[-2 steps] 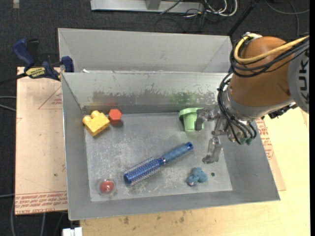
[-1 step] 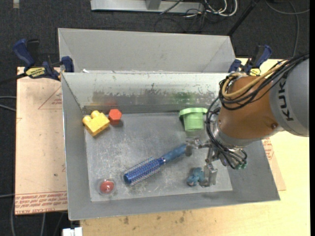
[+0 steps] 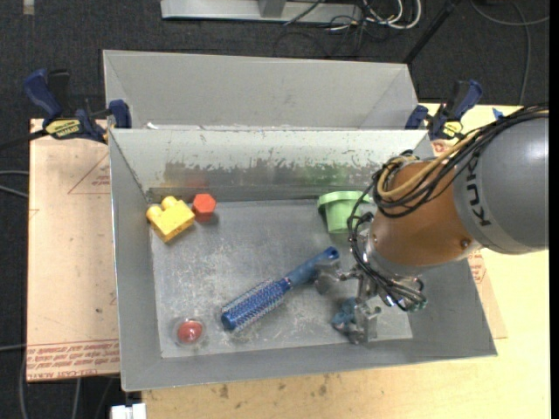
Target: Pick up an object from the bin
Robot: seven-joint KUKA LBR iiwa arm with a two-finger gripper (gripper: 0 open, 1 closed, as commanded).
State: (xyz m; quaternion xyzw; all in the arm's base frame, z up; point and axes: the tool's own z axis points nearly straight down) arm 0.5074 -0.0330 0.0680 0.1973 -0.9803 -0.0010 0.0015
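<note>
Bin: grey metal bin (image 3: 131, 269) with sloping walls and a scuffed floor on which a few loose things lie well spread.
Ball: a small red ball (image 3: 189, 330) sits in the near left corner, close to the near wall.
Jaws: low over the floor by the near right corner, pointing down; it cannot be told whether they are apart or together, nor whether anything is between them.
Blue bit: a small blue bit (image 3: 342, 321) shows at the tips of the jaws; it cannot be told whether it is part of the robot or a thing of the bin.
Brush: a blue brush (image 3: 262, 299) lies flat and aslant in the middle of the floor, with its bristled head toward the ball and its handle end toward the right wall. It is the thing nearest the jaws, and the handle end lies just beside them on their far left.
Arm: the arm (image 3: 515, 190) comes in over the right wall, with an orange cover (image 3: 419, 225) at the wrist and dark cables (image 3: 410, 177) looped over it.
Cup: a green cup (image 3: 336, 209) lies by the far wall, right of the middle and partly behind the cover.
Yellow block: a yellow block (image 3: 170, 218) with a stud on top rests in the far left corner.
Orange block: a small orange block (image 3: 203, 204) stands just beside the yellow block, on its right, against the far wall.
</note>
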